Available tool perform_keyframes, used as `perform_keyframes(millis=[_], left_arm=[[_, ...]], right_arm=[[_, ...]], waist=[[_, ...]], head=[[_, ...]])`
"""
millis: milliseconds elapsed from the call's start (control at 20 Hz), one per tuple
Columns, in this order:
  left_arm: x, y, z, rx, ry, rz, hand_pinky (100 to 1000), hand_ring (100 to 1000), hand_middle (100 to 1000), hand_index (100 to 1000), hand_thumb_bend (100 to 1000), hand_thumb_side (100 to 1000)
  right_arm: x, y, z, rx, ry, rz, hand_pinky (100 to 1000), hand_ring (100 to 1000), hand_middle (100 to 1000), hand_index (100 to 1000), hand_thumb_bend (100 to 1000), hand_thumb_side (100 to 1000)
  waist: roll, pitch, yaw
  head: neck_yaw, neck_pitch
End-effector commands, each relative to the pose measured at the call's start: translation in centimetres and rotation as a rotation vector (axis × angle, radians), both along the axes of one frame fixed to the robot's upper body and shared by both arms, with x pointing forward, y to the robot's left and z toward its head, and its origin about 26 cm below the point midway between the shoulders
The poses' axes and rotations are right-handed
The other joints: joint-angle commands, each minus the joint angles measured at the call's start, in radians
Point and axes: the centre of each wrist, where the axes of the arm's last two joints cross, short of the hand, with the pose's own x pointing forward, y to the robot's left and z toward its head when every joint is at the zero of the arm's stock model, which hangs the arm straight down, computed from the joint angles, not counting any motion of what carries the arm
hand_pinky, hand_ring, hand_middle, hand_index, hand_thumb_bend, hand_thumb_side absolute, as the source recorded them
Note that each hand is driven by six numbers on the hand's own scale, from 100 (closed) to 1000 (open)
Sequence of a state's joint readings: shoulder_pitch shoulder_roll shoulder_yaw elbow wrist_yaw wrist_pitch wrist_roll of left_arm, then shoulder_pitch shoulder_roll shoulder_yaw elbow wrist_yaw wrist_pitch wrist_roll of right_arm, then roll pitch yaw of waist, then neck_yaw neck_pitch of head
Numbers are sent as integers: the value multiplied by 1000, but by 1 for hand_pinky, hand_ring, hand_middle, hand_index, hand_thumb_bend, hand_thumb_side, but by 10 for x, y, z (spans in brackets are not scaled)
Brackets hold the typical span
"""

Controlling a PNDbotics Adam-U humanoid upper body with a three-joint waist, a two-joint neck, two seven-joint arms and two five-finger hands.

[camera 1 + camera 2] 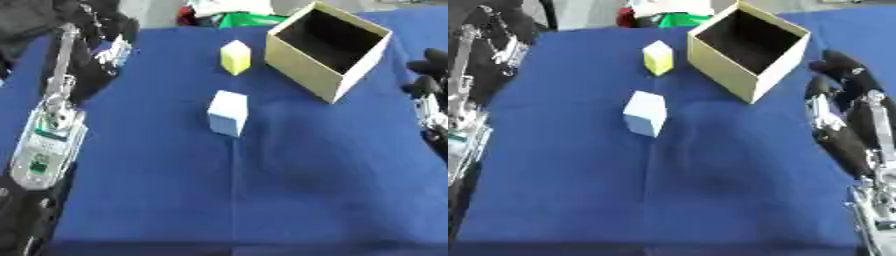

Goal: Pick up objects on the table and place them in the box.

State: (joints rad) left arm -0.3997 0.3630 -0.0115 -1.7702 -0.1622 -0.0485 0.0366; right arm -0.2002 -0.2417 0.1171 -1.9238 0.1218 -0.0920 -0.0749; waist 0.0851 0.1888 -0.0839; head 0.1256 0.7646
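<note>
yellow cube (pixel 235 57) beside open cardboard box (pixel 337 77) | white cube (pixel 228 113) mid blue tablecloth (pixel 306 175) | left hand (pixel 109 37) fingers unclear | right hand (pixel 846 80) relaxed, empty

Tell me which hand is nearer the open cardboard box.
Right. The right hand hangs just beside the open cardboard box, to its right; the left hand sits at the table's far left edge.
</note>
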Motion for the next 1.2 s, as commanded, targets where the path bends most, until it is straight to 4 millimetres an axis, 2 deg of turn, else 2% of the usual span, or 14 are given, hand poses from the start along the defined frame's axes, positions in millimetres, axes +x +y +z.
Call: perform_keyframes(millis=[50, 350, 600, 900, 1050, 1200], left_arm=[[5, 8, 15, 136, -2, -5, 647, 645, 619, 821, 492, 536], [21, 13, 39, 440, 42, -38, 720, 715, 684, 849, 586, 524], [33, 9, 61, 688, 72, -88, 763, 747, 726, 867, 654, 474], [55, -9, 79, 933, 114, -185, 793, 759, 748, 874, 741, 419], [68, -20, 81, 1036, 146, -243, 797, 758, 749, 875, 796, 382], [79, -29, 79, 1102, 176, -275, 801, 759, 750, 875, 814, 375]], right_arm=[[-1, -1, 4, -8, -16, 0, 749, 879, 733, 880, 100, 505], [-1, -2, 3, -14, -11, 3, 749, 879, 733, 880, 100, 504], [-1, -2, 2, -19, -7, 6, 749, 879, 733, 880, 100, 505], [-2, -2, 1, -25, -1, 11, 749, 880, 733, 880, 100, 505], [-2, -2, 0, -28, 3, 12, 749, 880, 733, 880, 100, 505], [-2, -2, -1, -28, 5, 13, 749, 880, 733, 880, 100, 506]], waist=[[0, -18, -3], [5, -24, -8], [8, -28, -14], [12, -34, -24], [15, -37, -29], [17, -38, -35]], head=[[3, 5], [2, 5], [2, 5], [5, 5], [5, 5], [3, 5]])
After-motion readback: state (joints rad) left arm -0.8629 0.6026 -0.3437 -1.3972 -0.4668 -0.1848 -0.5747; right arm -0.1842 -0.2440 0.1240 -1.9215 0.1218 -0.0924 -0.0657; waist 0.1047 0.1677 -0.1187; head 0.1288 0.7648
